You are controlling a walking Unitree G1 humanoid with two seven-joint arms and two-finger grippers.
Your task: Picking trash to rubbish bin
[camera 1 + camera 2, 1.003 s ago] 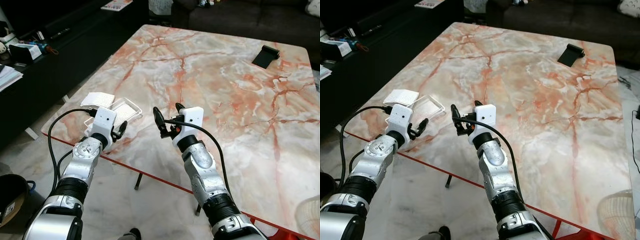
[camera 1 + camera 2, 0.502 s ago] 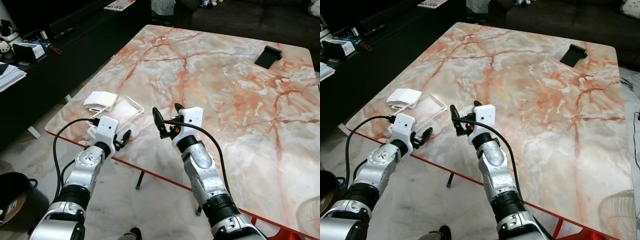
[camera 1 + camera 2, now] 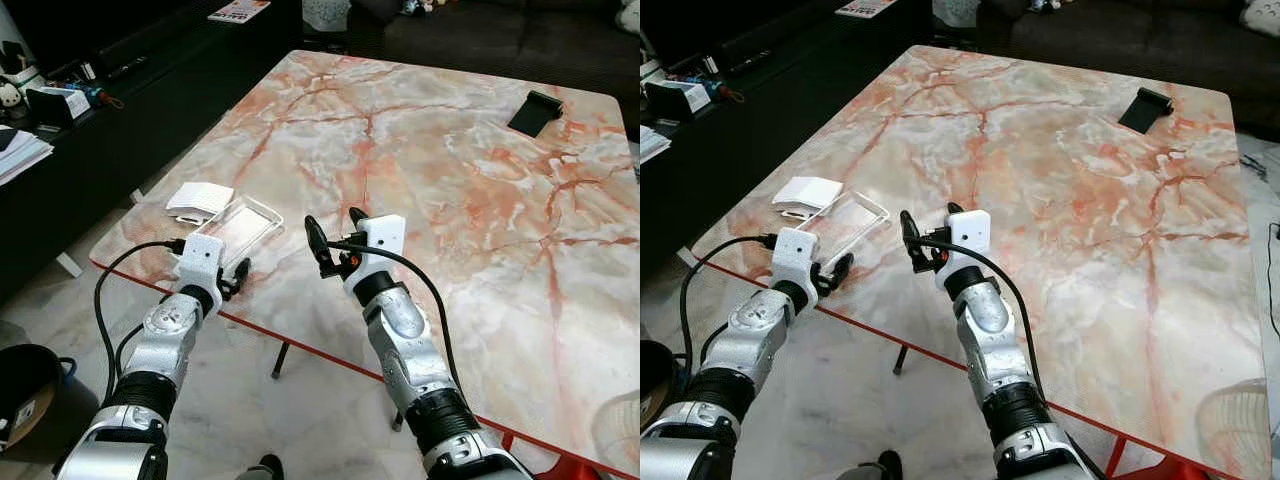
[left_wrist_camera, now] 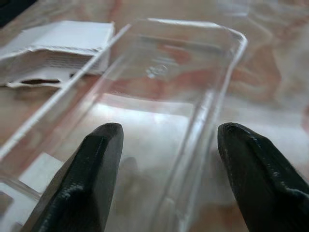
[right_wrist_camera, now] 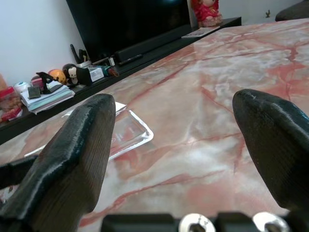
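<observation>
Two bits of trash are parked near the left corner of the marble table (image 3: 450, 150): a clear plastic tray (image 3: 238, 226), thin and glossy with rounded corners and a raised rim, and a flat white cardboard packet (image 3: 199, 201) lying right against the tray's far-left side, with a torn-looking edge seen in the left wrist view. The tabletop is polished stone, pale grey-white with rusty orange veins all over, edged in a thin red line, and it's carried on dark legs over a light marbled floor (image 3: 300, 420). The left gripper (image 4: 166, 145) is held just at the near end of the tray, its two chunky matte-black fingers (image 4: 94, 169) spread wide, with the tray's near end seen between them; whether they touch the plastic can't be told. The right gripper (image 3: 333, 236) is held over the tabletop, to the right of the tray and apart from it, jaws also spread and nothing held between them. A small black folded object (image 3: 534, 110) is sat way across the table from the tray, near the far right corner. To the left of the table a long dark low cabinet (image 3: 100, 140) is cluttered with papers and small items, and a dark sofa (image 3: 480, 30) is seen past the far edge.
</observation>
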